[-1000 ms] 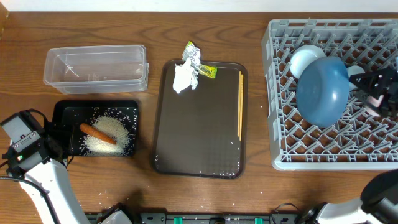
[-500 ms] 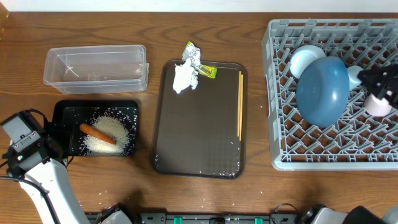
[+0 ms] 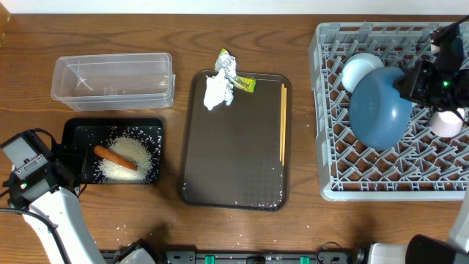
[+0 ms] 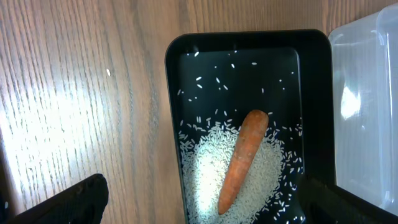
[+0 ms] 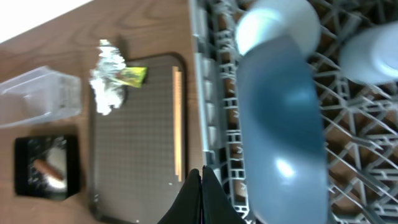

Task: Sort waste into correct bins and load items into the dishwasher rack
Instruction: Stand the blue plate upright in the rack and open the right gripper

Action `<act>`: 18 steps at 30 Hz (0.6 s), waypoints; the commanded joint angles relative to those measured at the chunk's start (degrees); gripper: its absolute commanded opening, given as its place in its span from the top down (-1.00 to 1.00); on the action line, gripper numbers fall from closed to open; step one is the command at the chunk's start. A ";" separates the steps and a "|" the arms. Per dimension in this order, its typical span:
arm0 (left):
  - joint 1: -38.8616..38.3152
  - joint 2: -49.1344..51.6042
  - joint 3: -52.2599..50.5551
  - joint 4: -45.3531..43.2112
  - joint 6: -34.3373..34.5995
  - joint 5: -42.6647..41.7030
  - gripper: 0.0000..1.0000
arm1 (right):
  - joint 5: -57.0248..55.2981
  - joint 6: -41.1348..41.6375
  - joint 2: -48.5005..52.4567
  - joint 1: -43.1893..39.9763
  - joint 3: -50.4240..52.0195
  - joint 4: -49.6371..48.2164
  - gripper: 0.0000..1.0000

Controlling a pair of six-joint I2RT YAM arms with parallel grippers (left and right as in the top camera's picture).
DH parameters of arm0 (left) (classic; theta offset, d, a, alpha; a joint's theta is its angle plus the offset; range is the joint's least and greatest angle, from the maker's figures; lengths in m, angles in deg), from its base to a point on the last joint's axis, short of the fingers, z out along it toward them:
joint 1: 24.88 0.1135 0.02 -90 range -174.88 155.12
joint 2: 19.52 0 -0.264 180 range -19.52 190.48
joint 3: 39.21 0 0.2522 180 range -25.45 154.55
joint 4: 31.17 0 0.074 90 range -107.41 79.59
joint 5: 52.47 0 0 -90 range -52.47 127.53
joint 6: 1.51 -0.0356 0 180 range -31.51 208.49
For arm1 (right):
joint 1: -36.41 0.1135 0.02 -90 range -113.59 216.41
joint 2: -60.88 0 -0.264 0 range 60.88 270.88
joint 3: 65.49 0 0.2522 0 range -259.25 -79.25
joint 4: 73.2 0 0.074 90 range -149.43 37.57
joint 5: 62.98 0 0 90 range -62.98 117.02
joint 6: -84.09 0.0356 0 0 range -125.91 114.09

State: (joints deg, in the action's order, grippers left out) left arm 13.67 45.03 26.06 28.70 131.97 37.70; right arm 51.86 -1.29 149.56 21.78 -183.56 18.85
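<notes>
The right pincer (image 5: 198,186) has let go of a small whitish cup (image 3: 445,122) and lifted off. A second ago it was open over that spot; now it is shut, fingers pressed together on nothing, and the cup lies in the dishwasher rack (image 3: 381,187), the big grey grid to the right of the brown tray (image 3: 234,161). That makes one more item loaded. It joins the large blue bowl (image 3: 379,106), tipped on edge between the pegs, and the small light-blue bowl (image 3: 361,70) just behind it. Whether the cup stands upright or lies on its side is hard to say, since the arm partly covers it. Of the items, only the thin wooden chopsticks (image 3: 282,121) look left, lying straight along the tray's right edge. At the tray's far edge sit the crumpled tissue (image 3: 218,92), the silver foil (image 3: 227,62) and the yellow-green packet (image 3: 244,84), none of them sorted yet. Left of the tray, the black bin (image 3: 73,128) holds the rice (image 3: 132,158) with the carrot (image 3: 113,156) on top. The clear tub (image 3: 110,81) beyond it looks empty. The left pincer (image 4: 202,205) hovers over the black bin with its fingers apart, holding nothing. A few stray grains lie on the surface (image 3: 220,235).
</notes>
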 commanded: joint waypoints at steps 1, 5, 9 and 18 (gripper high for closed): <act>0.24 0.20 1.18 0.13 -0.11 0.28 -0.97 | -5.38 3.08 2.32 0.83 0.83 -0.26 0.98; 0.24 0.20 1.18 0.13 -0.11 0.28 -0.97 | -5.38 3.08 5.53 0.79 1.84 -0.76 0.98; 0.24 0.20 1.18 0.15 -0.11 0.28 -0.96 | -6.51 3.76 7.23 0.79 1.86 -1.07 0.98; 0.24 0.20 1.18 0.13 -0.11 0.28 -0.97 | -13.53 8.63 5.79 -0.07 1.84 1.64 0.97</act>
State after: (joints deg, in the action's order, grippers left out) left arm 13.67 45.03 26.06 28.70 131.97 37.70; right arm 40.43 5.31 157.23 22.15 -181.72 20.00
